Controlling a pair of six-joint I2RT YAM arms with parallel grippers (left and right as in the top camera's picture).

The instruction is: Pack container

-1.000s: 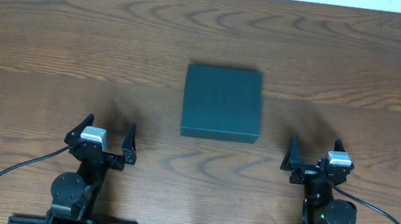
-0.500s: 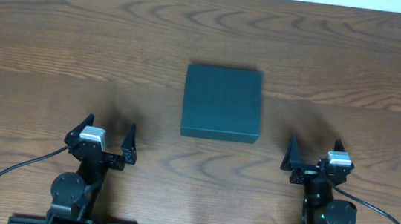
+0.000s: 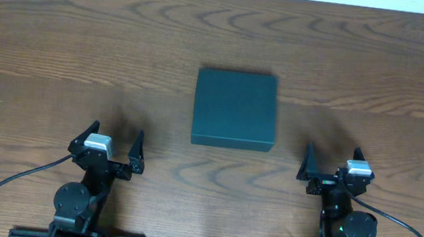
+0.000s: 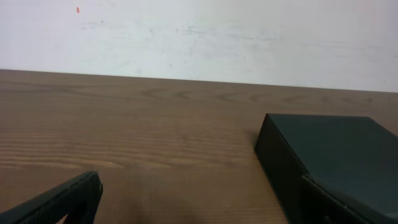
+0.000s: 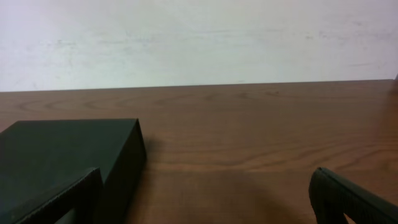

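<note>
So the box (image 3: 235,109) is a dark teal-black square, matte, lid shut and flat on top. It sits about mid-table (image 3: 62,40), with bare wood all around it and nothing touching it. From the left gripper (image 3: 116,134) it's up at roughly 2 o'clock, and from the right gripper (image 3: 334,153) it's at about 10 o'clock, well apart from both. Overhead you get the top face plus a thin strip of the near side wall, which is a shade darker.

Both grippers have their fingers spread wide and there's nothing between them. They're parked at the 6 o'clock edge of the table, one on each side.

Stuff I can't make out:
- Can't find the flap seam or the hinge side in any view, and whatever's inside is hidden.
- In the left wrist view the box (image 4: 329,155) runs off the right edge, and its near corner is behind a finger (image 4: 348,208).
- Same deal in the right wrist view: the box (image 5: 62,149) is cut off on the left and partly behind a finger (image 5: 56,199).
- Past the table it's just a pale wall (image 4: 199,37).
</note>
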